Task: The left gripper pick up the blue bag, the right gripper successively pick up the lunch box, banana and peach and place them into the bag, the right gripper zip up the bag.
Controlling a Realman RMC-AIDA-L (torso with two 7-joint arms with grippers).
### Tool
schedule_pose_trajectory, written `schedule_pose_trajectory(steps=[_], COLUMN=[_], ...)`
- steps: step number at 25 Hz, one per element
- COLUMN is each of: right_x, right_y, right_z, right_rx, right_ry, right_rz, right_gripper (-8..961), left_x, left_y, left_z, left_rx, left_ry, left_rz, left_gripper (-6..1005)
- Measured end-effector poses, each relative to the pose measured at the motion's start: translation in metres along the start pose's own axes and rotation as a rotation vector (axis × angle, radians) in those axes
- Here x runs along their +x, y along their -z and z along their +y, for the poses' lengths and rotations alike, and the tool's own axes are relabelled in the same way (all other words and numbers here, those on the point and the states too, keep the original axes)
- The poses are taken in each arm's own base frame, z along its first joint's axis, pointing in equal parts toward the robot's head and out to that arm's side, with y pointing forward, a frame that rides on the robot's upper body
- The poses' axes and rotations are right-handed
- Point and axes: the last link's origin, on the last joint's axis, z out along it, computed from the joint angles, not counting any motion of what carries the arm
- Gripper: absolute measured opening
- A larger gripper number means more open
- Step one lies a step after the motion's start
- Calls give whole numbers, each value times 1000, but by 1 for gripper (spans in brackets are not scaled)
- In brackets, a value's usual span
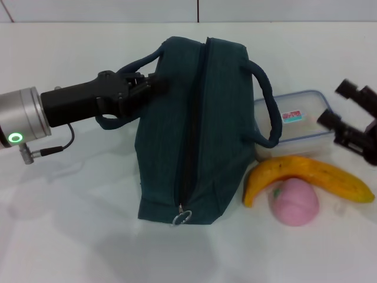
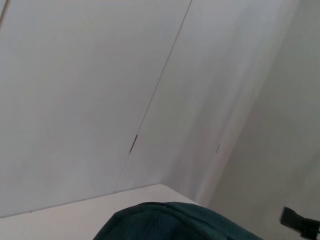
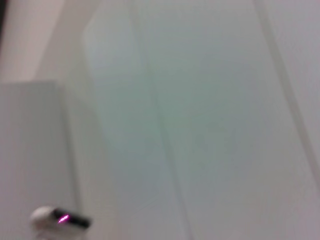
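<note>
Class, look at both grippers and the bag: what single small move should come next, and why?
Probably the left gripper should close on the blue bag at its near handle and lift that side. It sits right at the handle, while the zip looks shut and the lunch box, banana and peach still lie outside on the table, with the right gripper waiting beside the lunch box.

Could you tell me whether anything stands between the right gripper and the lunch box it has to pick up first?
Nothing visible does. The right gripper hovers at the table's right edge, just beside the lunch box. The banana and peach lie nearer the camera, off that path.
</note>
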Motion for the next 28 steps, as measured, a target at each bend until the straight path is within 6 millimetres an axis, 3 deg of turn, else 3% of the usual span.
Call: schedule_pose_trajectory(steps=[4,9,12,18,28], right_x=[6,20,30,40,61], right_y=[5,15,18,13,-7], right_z=[-6,-18,-23,-32,-34], right_rx=[198,431,526,580,617], right_ry=[-106,-387,-546,-738,-914], right_rz=[-135,-244,-293,-303,-204], right_gripper=[821,813,808,799,783], left_x=[0,3,6,9,13], left_y=[0,-1,-3,-5,-12], left_z=[0,0,0,1,4], left_rx=[-1,-1,-10,-24,-49], left_ry=[3,-1,-6,-12,-8], left_rz=[4,16,20,32,52], left_gripper=[175,53,53,53,54])
